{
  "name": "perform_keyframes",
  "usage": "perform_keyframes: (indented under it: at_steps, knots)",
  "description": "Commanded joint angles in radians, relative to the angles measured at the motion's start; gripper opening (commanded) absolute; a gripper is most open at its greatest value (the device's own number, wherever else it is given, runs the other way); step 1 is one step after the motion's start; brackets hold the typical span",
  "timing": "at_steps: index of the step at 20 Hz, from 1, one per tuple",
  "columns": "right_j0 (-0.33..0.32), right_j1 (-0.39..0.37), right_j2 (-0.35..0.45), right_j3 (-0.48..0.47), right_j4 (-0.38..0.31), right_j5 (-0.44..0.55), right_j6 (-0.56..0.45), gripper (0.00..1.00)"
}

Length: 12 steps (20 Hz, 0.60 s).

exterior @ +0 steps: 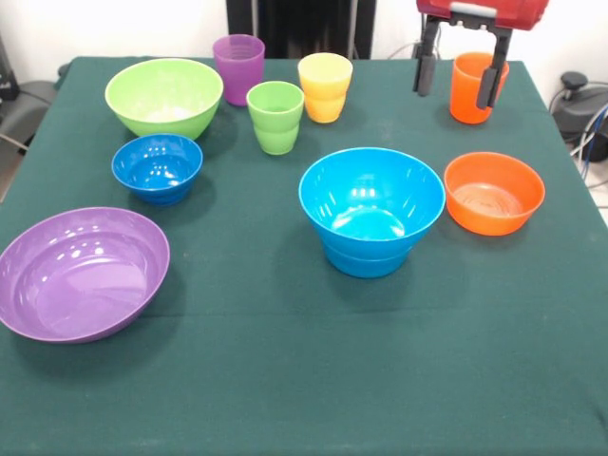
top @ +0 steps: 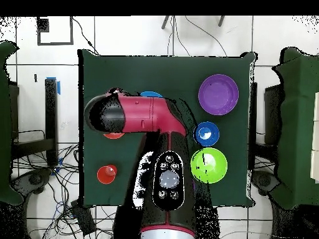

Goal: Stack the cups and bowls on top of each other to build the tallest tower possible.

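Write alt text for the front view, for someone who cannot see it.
A robot's open black gripper hangs high in front of an orange plastic cup at the far right of a green table. Purple, green and yellow cups, plus four separate bowls, stand unstacked; the large light blue bowl seems nested in another.

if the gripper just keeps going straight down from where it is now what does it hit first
Most likely the orange bowl: the open gripper hangs high above it, in front of the cup. Depth is unclear, so it might meet the table instead.

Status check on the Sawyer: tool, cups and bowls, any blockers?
Tool open, hanging high above the orange bowl, holding nothing. No tower yet; only the large light blue bowl sits on a second blue bowl. Nothing in the way.
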Motion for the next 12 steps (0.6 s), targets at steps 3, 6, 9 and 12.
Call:
perform_keyframes:
  at_steps: [3,6,9,12]
  knots:
    - [-0.098,0.066,0.068,-0.008,-0.040,0.057,-0.057,1.00]
    - [-0.152,0.087,0.082,-0.016,-0.069,0.047,-0.113,1.00]
    - [-0.195,0.111,0.101,-0.016,-0.092,0.019,-0.143,1.00]
    - [-0.227,0.121,0.114,-0.006,-0.123,-0.018,-0.153,1.00]
